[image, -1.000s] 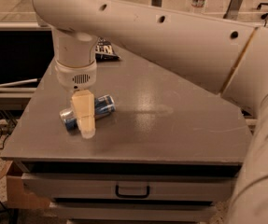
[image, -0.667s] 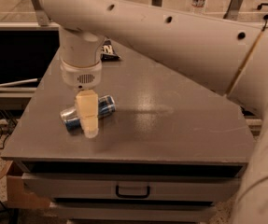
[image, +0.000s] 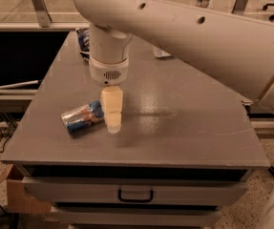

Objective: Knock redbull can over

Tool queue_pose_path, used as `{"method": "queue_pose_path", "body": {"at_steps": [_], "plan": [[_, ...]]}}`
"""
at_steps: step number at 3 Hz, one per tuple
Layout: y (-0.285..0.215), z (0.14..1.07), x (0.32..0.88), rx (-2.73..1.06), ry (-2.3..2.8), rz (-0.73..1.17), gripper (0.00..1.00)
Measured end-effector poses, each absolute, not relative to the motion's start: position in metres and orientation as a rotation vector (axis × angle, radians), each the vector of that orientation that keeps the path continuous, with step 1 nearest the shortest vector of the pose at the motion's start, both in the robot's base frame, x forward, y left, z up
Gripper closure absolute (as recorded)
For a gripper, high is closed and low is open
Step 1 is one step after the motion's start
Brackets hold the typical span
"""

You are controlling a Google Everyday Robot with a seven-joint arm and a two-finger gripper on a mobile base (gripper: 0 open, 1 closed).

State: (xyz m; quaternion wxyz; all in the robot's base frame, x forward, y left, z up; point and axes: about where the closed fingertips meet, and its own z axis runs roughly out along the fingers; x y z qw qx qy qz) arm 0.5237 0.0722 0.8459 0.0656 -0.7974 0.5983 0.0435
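The redbull can point(image: 82, 119) lies on its side on the grey table point(image: 184, 128), near the front left, its silver top pointing left toward the table's edge. My gripper point(image: 112, 113) hangs down from the white arm just right of the can, its cream fingers point(image: 112, 106) in front of the can's right end. From this angle the fingers overlap each other.
A dark blue snack bag point(image: 83, 38) lies at the table's back left, partly behind the arm. A clear bottle's base point(image: 161, 53) shows at the back behind the arm. A drawer with a handle point(image: 135, 194) sits under the table front.
The arm and gripper have shifted slightly to the right. The can lies on its side in the same place throughout.
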Motion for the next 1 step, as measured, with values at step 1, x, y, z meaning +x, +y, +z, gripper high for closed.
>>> {"method": "queue_pose_path", "body": {"at_steps": [1], "plan": [[0.0488, 0.8490, 0.5346, -2.361, 1.874, 0.056, 0.00]]}}
